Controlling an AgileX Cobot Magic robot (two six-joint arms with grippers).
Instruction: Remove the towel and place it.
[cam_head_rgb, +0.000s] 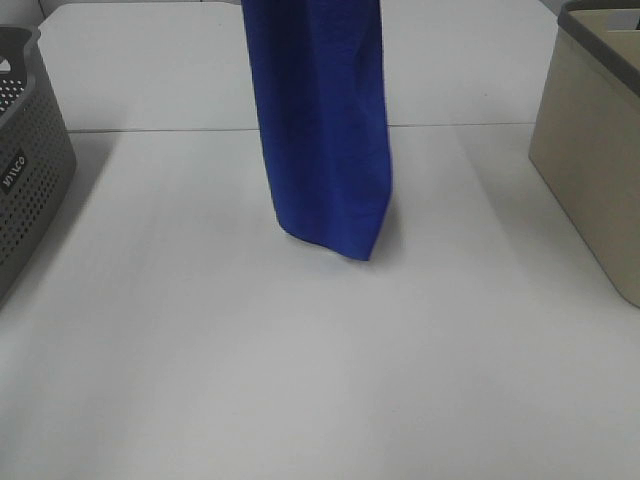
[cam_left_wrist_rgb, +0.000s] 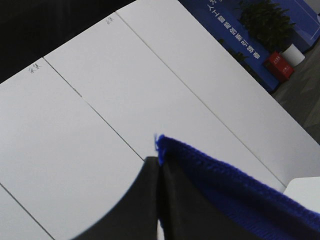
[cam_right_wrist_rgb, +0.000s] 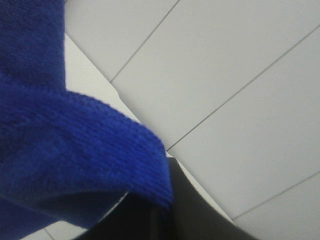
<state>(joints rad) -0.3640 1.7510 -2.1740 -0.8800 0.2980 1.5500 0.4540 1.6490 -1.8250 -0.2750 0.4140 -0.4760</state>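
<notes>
The royal-blue towel (cam_head_rgb: 322, 120) hangs straight down over the middle of the white table, its lower edge just above or brushing the surface. Its top runs out of the high view, where neither gripper shows. In the left wrist view my left gripper (cam_left_wrist_rgb: 159, 167) is shut on a frayed top corner of the towel (cam_left_wrist_rgb: 225, 185). In the right wrist view my right gripper (cam_right_wrist_rgb: 162, 210) is shut on the other top corner, and the towel (cam_right_wrist_rgb: 60, 145) drapes away from it.
A grey perforated basket (cam_head_rgb: 25, 170) stands at the table's left edge. A beige bin (cam_head_rgb: 590, 160) with a grey rim stands at the right. White table (cam_head_rgb: 300, 370) spreads in front of the hanging cloth.
</notes>
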